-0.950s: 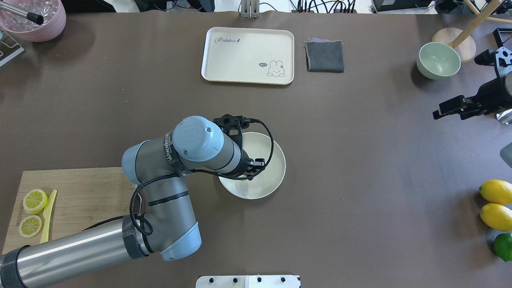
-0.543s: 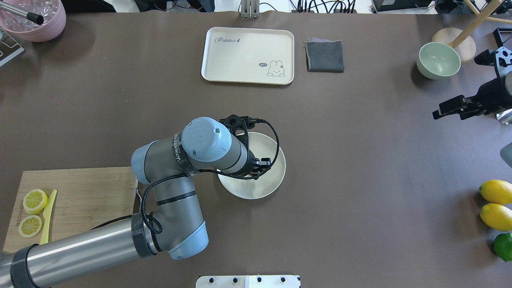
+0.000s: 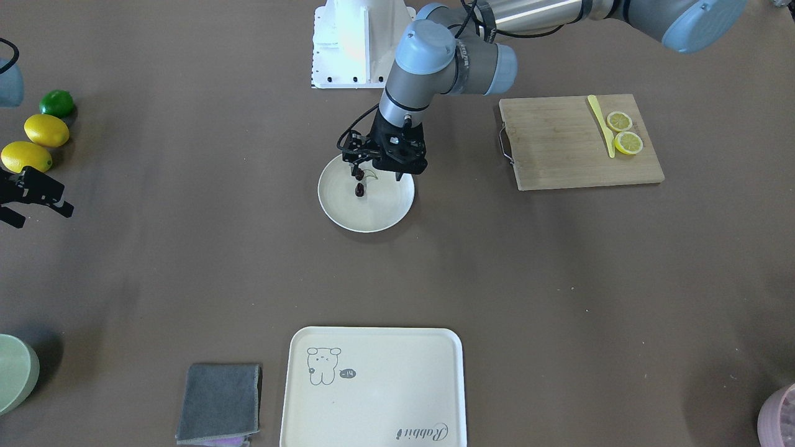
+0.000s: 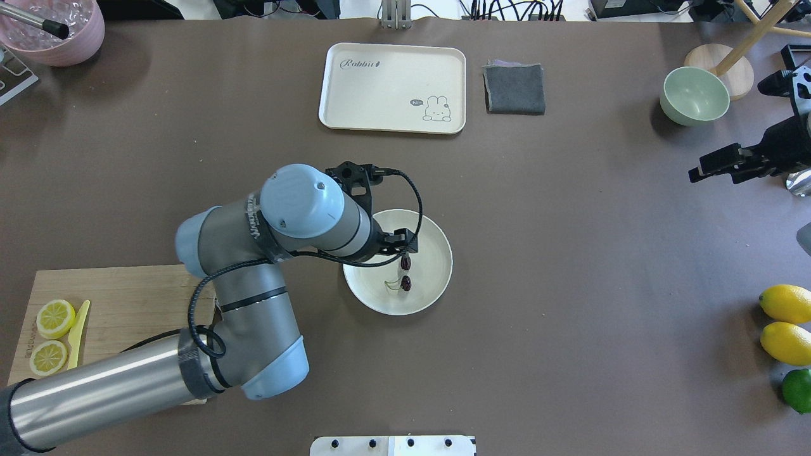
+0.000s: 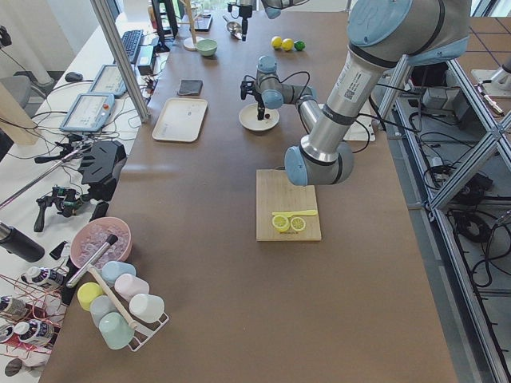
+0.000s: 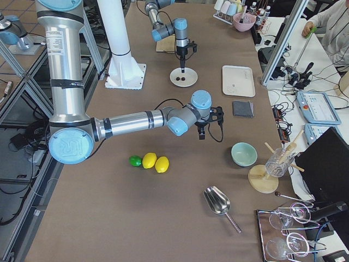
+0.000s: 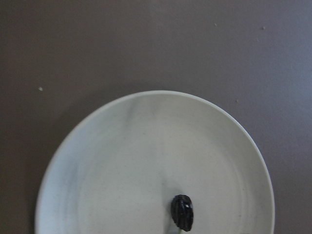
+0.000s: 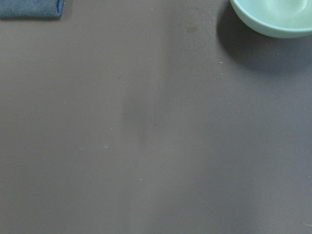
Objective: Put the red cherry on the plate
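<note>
left gripper (image 3: pixel 377 174) open-jawed over plate (image 3: pixel 372 218) | cherry (image 3: pixel 359 190) lies on plate, just below its frame-left finger | left arm nearer | placing looks done

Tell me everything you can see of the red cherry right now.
The red cherry is a pair of tiny, dark maroon, nearly black round fruits joined by a thin green stem that curls off to one side. Both fruits lie on the plate, near its middle, close together. The left claw hangs open just above them; whether a fingertip touches one fruit is unclear.
</note>
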You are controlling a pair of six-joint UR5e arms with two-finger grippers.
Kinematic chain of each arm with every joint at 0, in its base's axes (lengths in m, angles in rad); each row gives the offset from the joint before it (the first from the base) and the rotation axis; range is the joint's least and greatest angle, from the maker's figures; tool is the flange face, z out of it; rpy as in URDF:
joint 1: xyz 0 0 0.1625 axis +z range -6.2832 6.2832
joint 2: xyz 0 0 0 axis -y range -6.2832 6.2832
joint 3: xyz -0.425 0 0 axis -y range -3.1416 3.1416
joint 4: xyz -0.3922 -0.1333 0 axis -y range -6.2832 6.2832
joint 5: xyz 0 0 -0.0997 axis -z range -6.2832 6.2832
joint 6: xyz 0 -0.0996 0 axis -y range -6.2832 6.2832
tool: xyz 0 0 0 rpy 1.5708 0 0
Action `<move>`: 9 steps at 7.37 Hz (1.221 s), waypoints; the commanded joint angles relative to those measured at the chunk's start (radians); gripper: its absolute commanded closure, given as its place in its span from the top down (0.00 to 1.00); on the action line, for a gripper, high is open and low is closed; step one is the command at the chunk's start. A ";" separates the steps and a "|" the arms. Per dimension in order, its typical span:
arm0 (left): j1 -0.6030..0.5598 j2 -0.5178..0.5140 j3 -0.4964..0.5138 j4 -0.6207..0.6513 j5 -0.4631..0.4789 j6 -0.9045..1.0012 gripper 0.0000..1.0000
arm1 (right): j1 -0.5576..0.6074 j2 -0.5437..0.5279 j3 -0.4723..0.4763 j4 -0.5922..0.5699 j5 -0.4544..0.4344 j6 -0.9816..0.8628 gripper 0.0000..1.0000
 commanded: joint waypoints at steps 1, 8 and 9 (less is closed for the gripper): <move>-0.107 0.115 -0.254 0.331 -0.013 0.290 0.97 | 0.037 0.001 0.000 -0.019 -0.005 -0.017 0.99; -0.850 0.683 -0.306 0.334 -0.490 1.197 0.97 | 0.235 0.056 -0.055 -0.378 -0.002 -0.516 0.99; -0.883 0.725 -0.279 0.329 -0.487 1.241 0.97 | 0.274 0.068 -0.063 -0.381 0.007 -0.528 0.99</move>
